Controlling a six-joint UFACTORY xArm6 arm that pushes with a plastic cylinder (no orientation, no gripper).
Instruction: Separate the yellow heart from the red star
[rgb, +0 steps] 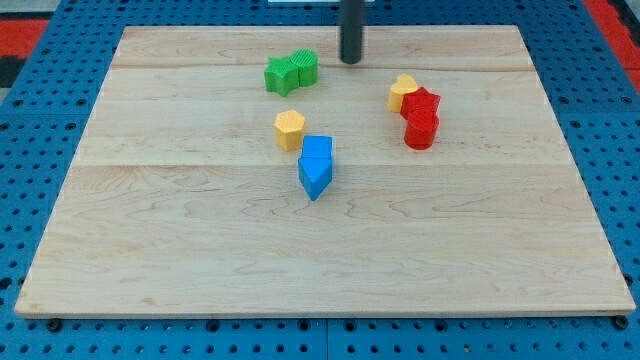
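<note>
The yellow heart (402, 92) lies at the view's upper right and touches the red star (422, 104) on the star's left side. A red round block (421, 130) sits right below the star, touching it. My tip (351, 60) is near the view's top, to the upper left of the yellow heart and apart from it, just right of the green blocks.
A green star (283, 75) and a green block (305, 67) sit together at the top centre. A yellow hexagon (290, 130) lies mid-board, with two blue blocks (316, 167) touching each other just below and right of it. The wooden board (150, 250) ends at a blue pegboard surround.
</note>
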